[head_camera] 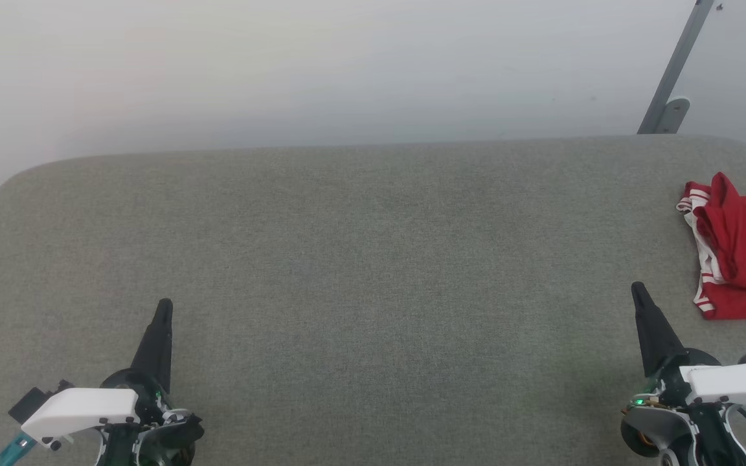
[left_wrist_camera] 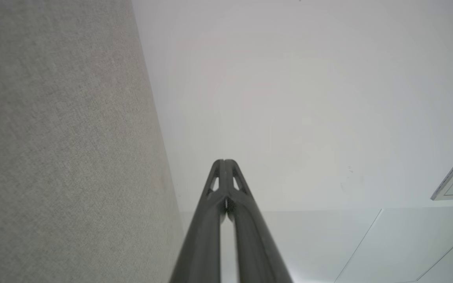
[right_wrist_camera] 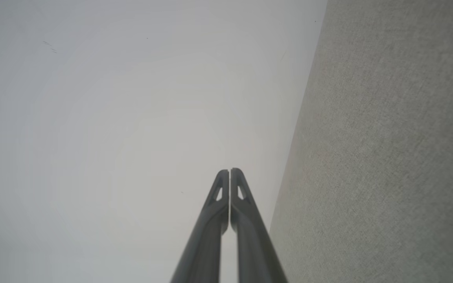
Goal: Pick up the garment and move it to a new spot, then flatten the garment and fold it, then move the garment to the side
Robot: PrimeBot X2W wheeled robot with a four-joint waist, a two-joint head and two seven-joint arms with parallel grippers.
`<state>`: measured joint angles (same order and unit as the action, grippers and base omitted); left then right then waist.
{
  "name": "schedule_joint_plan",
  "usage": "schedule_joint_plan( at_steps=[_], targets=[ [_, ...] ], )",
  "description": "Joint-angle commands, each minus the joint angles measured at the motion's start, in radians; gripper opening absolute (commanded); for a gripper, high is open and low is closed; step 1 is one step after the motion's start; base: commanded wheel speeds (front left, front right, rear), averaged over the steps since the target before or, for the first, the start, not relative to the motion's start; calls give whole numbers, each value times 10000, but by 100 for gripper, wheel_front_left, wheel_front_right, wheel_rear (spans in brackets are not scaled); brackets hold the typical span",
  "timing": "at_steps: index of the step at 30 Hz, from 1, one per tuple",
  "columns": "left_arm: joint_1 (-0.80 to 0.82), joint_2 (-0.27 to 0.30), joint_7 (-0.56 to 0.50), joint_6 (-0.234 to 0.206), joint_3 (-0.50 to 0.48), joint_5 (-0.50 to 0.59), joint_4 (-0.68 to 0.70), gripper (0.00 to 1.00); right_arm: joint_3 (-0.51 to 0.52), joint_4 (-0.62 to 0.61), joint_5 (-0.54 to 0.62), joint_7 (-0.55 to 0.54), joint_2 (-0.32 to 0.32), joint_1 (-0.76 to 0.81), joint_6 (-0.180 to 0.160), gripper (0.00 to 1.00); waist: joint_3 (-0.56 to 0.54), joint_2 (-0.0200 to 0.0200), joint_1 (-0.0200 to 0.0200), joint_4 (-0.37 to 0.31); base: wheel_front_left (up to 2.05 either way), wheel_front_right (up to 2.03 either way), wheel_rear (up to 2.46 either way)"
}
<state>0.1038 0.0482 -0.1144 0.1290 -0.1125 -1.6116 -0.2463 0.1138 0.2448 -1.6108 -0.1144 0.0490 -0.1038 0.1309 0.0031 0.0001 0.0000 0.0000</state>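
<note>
Right gripper, fingers pressed together and empty, sits far nearer than the likewise closed left gripper to the garment, folded ahead and to its right.

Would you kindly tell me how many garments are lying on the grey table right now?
1. The red garment lies folded at the table's right edge, ahead and right of the right gripper; the head view's border cuts it off, so anything beyond is hidden.
</note>
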Motion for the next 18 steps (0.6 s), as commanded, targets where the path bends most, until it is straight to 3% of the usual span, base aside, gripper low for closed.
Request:
schedule_joint_plan(
  at_steps=[1, 18],
  targets=[
    [118, 14, -23, 32, -20, -30, 3, 0, -3, -12, -39, -28, 24, -91, -3, 0, 0, -1, 0, 0, 0, 0, 0],
    [119, 12, -28, 32, -27, -24, 4, 0, -2, -10, -40, -27, 24, -90, -3, 0, 0, -1, 0, 0, 0, 0, 0]
  ],
)
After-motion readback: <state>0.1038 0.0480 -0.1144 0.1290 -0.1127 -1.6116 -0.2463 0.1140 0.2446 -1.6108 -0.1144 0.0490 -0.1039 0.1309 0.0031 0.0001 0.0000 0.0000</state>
